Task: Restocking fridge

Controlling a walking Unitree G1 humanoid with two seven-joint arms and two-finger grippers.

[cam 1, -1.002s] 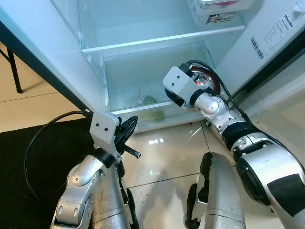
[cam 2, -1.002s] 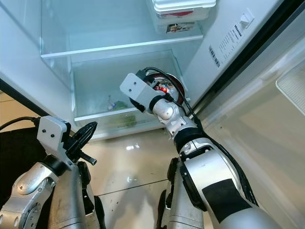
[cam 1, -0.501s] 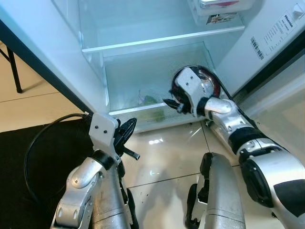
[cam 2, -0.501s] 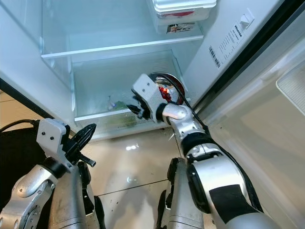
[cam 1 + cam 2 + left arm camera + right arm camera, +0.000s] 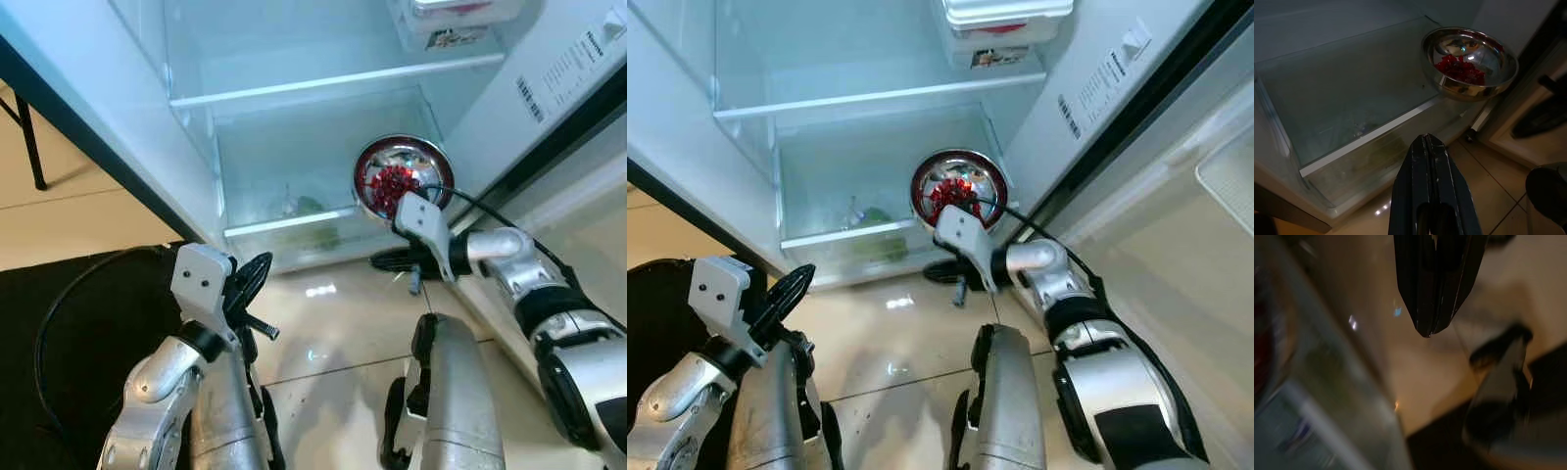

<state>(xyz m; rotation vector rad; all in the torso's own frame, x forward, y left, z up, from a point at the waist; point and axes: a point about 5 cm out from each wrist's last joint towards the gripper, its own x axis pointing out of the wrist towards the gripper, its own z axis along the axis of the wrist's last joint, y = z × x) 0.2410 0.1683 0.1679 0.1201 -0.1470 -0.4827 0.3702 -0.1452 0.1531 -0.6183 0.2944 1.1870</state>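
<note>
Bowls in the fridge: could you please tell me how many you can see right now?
1. A steel bowl with red contents sits at the right end of the lowest glass shelf, beyond the right end effector. Others may be hidden higher up.

Bowl (image 5: 402,176) on the fridge's lowest shelf (image 5: 294,217), right side; drawer (image 5: 313,240) seemingly beneath.

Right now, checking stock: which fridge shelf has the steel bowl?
The lower glass shelf: the steel bowl of red food sits at its right end, below the white tub's shelf.
</note>
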